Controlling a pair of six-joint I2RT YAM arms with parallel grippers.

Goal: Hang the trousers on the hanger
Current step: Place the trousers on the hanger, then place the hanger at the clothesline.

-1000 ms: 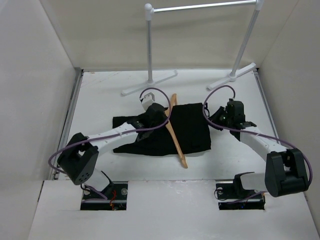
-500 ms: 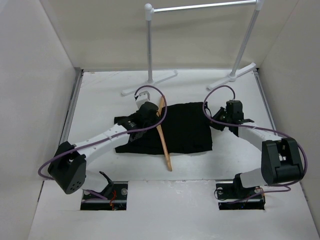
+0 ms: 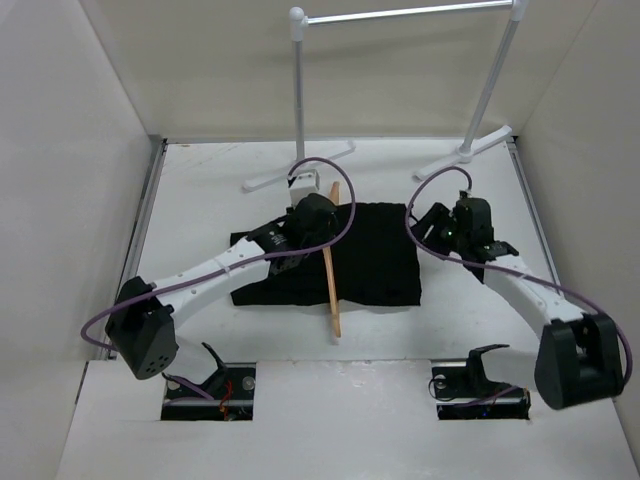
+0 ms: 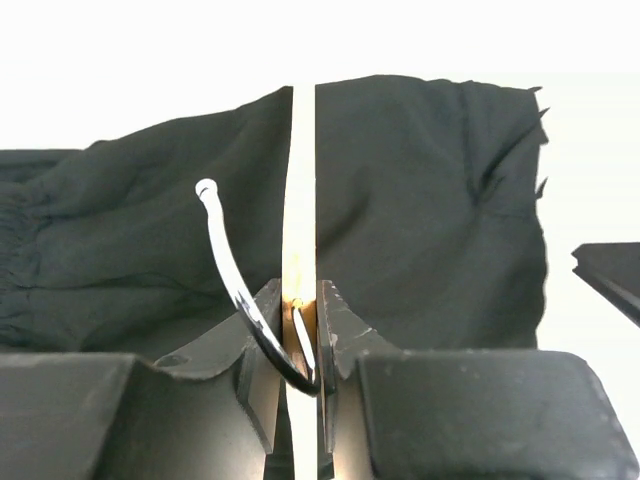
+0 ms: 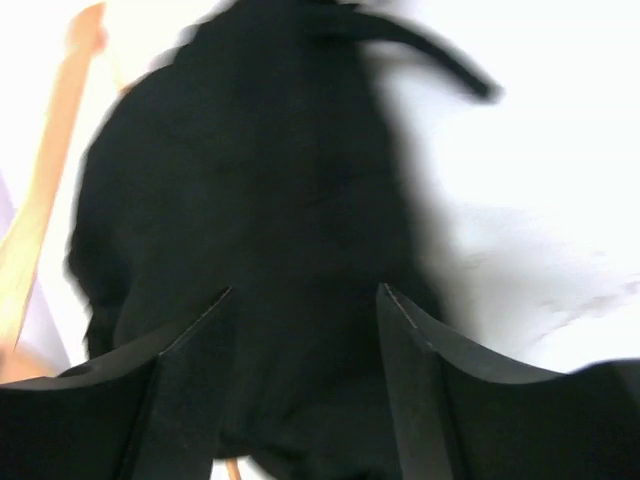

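The black trousers lie folded flat in the middle of the table. The wooden hanger is held up over their middle, running near to far. My left gripper is shut on the hanger's far part. In the left wrist view my left gripper clamps the wood beside the metal hook, with the trousers beneath. My right gripper is open at the trousers' right edge. In the right wrist view my right gripper has its jaws spread over the black cloth; the hanger shows at the left.
A silver clothes rail stands at the back, its two feet on the table just beyond the trousers. White walls close in the left, right and back sides. Purple cables loop above both wrists.
My left gripper has lifted the hanger and swung it to run straight near to far over the trousers. My right arm's elbow has shifted; its gripper stays at the cloth's right edge.
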